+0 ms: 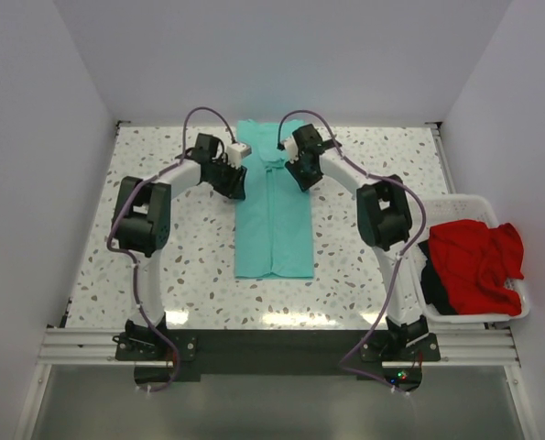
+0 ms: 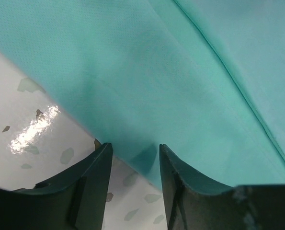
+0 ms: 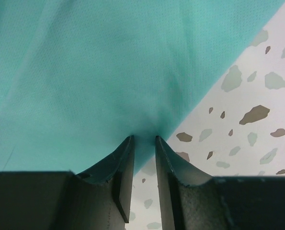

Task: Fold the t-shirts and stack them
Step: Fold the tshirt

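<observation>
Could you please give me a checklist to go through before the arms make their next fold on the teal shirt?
1. Right hand pinching the teal t-shirt: not ok, fabric lies loose between its jaws.
2. Left hand pinching it: not ok, jaws apart, with the edge loose between them.
3. Shirt lying as a flat lengthwise strip: ok.
4. Both hands at its far end: not ok, they are near the middle of its long sides.
5. Red t-shirt out of the way in the basket: ok.
</observation>
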Available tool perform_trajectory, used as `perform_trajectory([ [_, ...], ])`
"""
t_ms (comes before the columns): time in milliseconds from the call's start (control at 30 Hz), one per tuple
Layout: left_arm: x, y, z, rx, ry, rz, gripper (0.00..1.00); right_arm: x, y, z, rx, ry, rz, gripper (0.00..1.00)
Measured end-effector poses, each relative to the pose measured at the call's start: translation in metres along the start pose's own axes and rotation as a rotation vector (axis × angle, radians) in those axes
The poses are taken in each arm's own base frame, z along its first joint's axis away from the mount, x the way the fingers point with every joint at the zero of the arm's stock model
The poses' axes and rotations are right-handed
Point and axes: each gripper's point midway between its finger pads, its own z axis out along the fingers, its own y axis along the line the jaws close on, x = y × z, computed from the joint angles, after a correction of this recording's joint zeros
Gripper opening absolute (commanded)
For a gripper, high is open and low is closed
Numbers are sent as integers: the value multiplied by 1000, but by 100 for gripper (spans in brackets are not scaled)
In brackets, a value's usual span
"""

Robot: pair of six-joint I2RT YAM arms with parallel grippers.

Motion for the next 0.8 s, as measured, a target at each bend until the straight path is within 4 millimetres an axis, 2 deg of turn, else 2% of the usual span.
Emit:
perform_trajectory([
  [67,0,1,-2,-1,5,0,55,1,-1,0,-5,2,4,37],
  [100,0,2,-4,1,8,-2,64,1,-1,-2,-7,2,7,44],
  [133,0,3,-7,11,7,3,68,1,-1,-4,-13,4,9,59],
  [233,-5,10,-26,22,-16,18,77,-2,4,-24,-55,-4,3,71],
  [267,-10,11,-38,17,-29,34,79,-8,6,-38,-68,-27,-3,82],
  [300,-19,12,-53,8,-54,62,92,-16,7,-55,-82,-60,-12,87],
  [333,-31,13,-72,-11,-89,106,94,-25,7,-73,-90,-98,-21,88],
  [400,-58,5,-115,-56,-176,203,100,-51,5,-126,-91,-220,-51,93],
  [500,-97,-28,-189,-127,-331,384,100,-85,3,-225,-72,-452,-101,97],
  [567,-113,-59,-238,-162,-440,513,100,-95,7,-286,-62,-605,-147,99],
  [600,-116,-75,-257,-170,-483,569,100,-94,10,-313,-59,-666,-177,99],
  [667,-111,-101,-281,-165,-542,674,100,-84,22,-345,-78,-754,-254,99],
  [700,-103,-111,-283,-147,-548,712,100,-74,30,-353,-98,-773,-316,99],
  [767,-82,-125,-276,-101,-525,775,100,-51,47,-350,-150,-764,-421,99],
  [800,-67,-131,-267,-64,-497,802,100,-38,58,-342,-181,-740,-473,99],
])
